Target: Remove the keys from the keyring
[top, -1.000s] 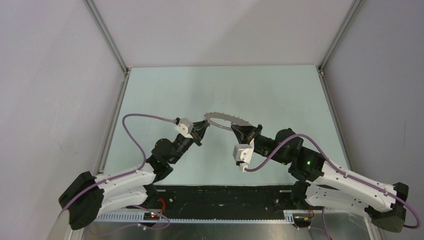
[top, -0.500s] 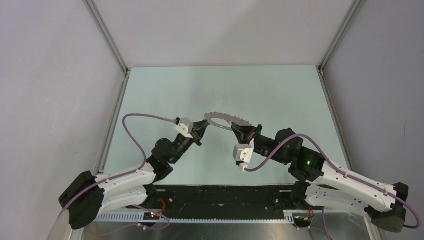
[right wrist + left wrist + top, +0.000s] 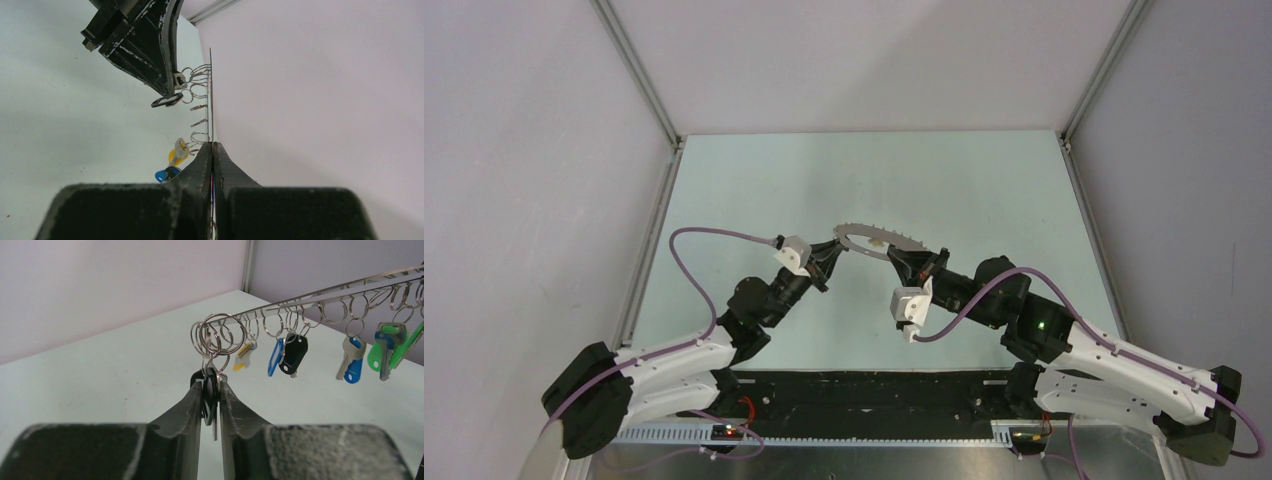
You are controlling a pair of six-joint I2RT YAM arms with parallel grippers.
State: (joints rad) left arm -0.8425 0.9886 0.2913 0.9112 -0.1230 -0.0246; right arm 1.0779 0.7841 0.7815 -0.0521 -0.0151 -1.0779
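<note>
Inside the left end effector [image 3: 210,386], a black key [image 3: 209,407] — half hidden.

Barely anything's moved, tbh. Only diff I can spot from above: a pale yellowish key tag [image 3: 879,240] now shows inside the keyring [image 3: 842,240] loop, approx mid-way along, where a sec ago that bit looked plain. So the ring or that key has swung a touch. Whether the left gripper [image 3: 210,390] has eased its pinch on the black-headed key [image 3: 208,407] I can't tell, too small from up there
</note>
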